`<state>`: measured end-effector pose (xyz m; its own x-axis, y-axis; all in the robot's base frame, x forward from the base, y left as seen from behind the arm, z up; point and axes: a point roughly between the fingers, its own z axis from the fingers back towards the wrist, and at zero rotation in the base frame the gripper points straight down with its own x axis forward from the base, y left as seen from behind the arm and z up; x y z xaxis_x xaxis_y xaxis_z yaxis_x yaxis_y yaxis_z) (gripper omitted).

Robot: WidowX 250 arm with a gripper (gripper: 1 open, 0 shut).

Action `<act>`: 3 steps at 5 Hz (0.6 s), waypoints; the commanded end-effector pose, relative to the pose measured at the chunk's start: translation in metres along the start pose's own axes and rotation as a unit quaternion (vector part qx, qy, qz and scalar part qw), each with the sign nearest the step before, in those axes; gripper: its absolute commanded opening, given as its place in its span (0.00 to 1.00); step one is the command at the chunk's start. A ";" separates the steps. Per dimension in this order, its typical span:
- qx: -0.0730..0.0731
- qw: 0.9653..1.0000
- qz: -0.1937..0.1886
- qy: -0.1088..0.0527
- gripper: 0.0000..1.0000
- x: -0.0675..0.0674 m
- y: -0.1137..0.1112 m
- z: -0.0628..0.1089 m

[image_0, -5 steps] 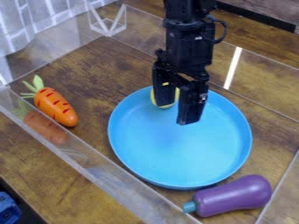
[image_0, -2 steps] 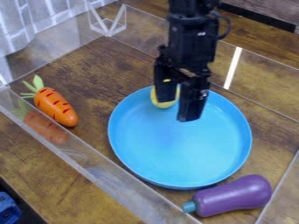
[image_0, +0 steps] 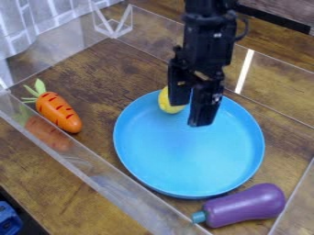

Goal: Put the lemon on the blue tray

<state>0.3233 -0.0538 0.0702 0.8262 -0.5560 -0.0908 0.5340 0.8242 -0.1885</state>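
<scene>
camera view: i see the lemon (image_0: 168,99), small, smooth and bright yellow, sitting at the far left part of the blue tray (image_0: 172,174), mostly hidden behind the black fingers. my gripper (image_0: 194,99) points down over it with jaws spread wide, holding nothing. the tray's near half is bare blue with a raised rim. on the wooden table (image_0: 98,73) the carrot (image_0: 55,109) lies well apart to the left beside a clear wall (image_0: 73,156); the purple eggplant (image_0: 243,205) lies just beside the tray's near rim.
</scene>
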 end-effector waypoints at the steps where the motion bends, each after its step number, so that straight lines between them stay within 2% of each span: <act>1: 0.017 1.000 -0.011 -0.021 1.00 0.003 0.014 0.013; 3: 0.019 1.000 0.002 -0.011 1.00 0.005 0.023 0.009</act>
<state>0.3314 -0.0405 0.0549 0.8191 -0.5593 -0.1274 0.5355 0.8252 -0.1798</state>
